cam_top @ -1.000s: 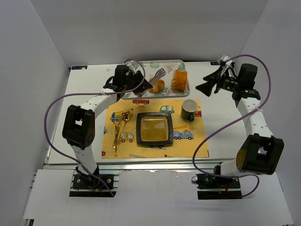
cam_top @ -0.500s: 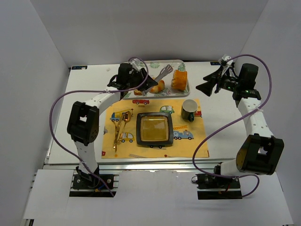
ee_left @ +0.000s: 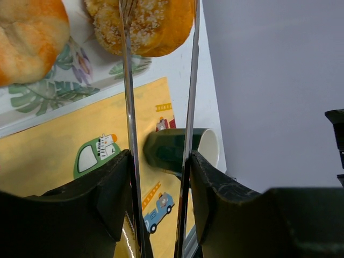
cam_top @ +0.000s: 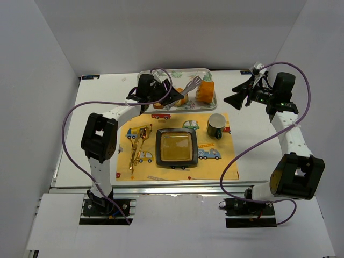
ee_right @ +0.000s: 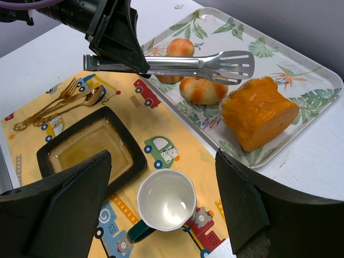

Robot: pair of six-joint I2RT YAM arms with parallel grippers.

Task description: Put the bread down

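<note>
My left gripper (cam_top: pixel 160 92) is half open on a pair of metal tongs (cam_top: pixel 189 86), one arm (ee_left: pixel 129 107) against each pad. The tongs reach over the leaf-patterned tray (cam_top: pixel 177 70) with their arms apart. A sugared bread roll (ee_left: pixel 150 24) shows between the far ends of the arms; I cannot tell whether they touch it. Another roll (ee_left: pixel 29 37) lies beside it. From the right wrist the tongs (ee_right: pixel 199 64) hang just above a roll (ee_right: pixel 203 90), with a second roll (ee_right: pixel 180 47) behind. My right gripper (ee_right: pixel 161 153) is open and holds nothing, high over the mug (ee_right: pixel 165 200).
A large orange loaf (ee_right: pixel 258 110) lies on the tray's right end. On the yellow placemat (cam_top: pixel 226 161) sit a dark square plate (cam_top: pixel 176 148), a green mug (cam_top: pixel 216 125) and gold cutlery (cam_top: pixel 137 145).
The left gripper has carried the tongs to the right, farther over the tray's rolls, and the tongs' arms have spread wider. The right arm has not moved.
</note>
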